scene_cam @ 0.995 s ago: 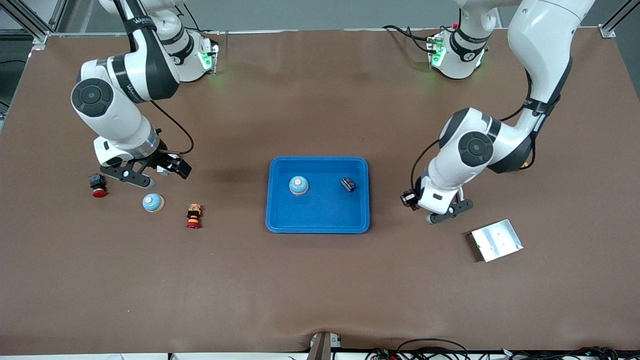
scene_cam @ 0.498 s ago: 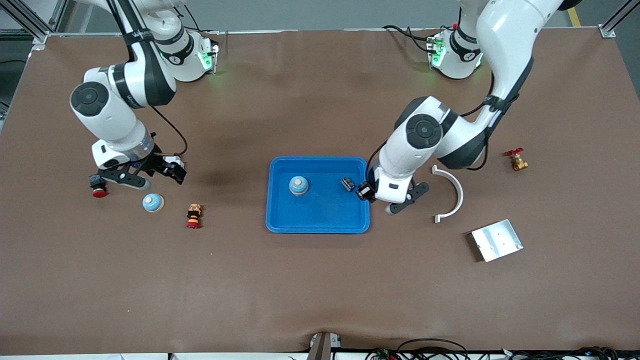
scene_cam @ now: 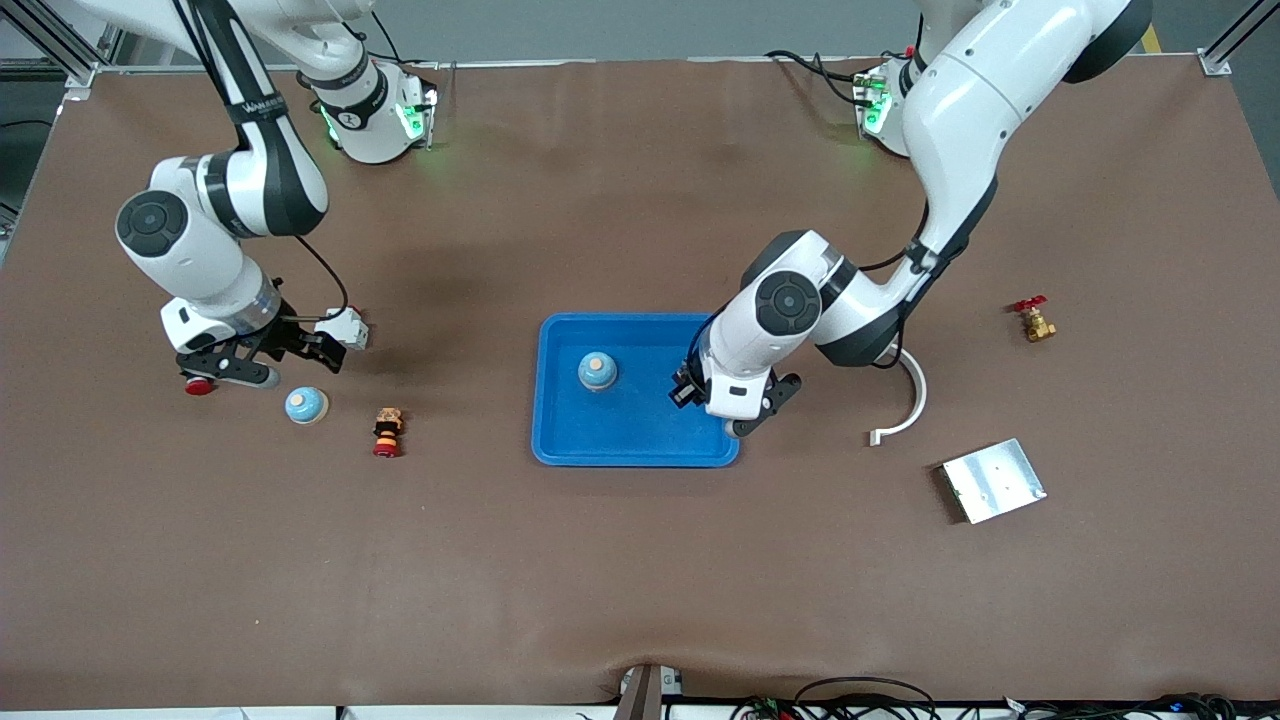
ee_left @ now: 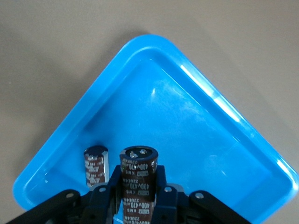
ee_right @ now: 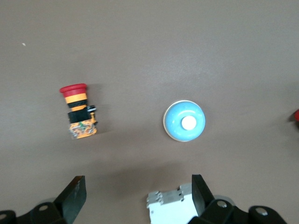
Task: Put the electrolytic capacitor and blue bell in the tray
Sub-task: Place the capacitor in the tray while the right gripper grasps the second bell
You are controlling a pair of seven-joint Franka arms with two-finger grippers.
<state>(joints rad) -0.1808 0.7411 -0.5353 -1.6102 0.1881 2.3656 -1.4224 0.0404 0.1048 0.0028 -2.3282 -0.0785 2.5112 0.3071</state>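
The blue tray (scene_cam: 560, 440) is seen at the middle of the table. One blue bell (scene_cam: 597, 370) stands inside it, toward the right arm's end. In the left wrist view a dark capacitor (ee_left: 96, 165) is shown lying on the tray floor near the rim.

The left gripper (ee_left: 138, 196) is held over the tray's end toward the left arm, and its jaws are clamped on a second electrolytic capacitor (ee_left: 138, 175), kept upright.

The right gripper (scene_cam: 285, 352) is positioned low over the table toward the right arm's end, its jaws spread wide and holding nothing. A second blue bell (scene_cam: 305, 405) rests on the table outside the tray, between two red push buttons (scene_cam: 387, 431) (scene_cam: 198, 384). A small white block (ee_right: 172, 209) is seen between the right gripper's fingers (ee_right: 75, 198) in its wrist view.
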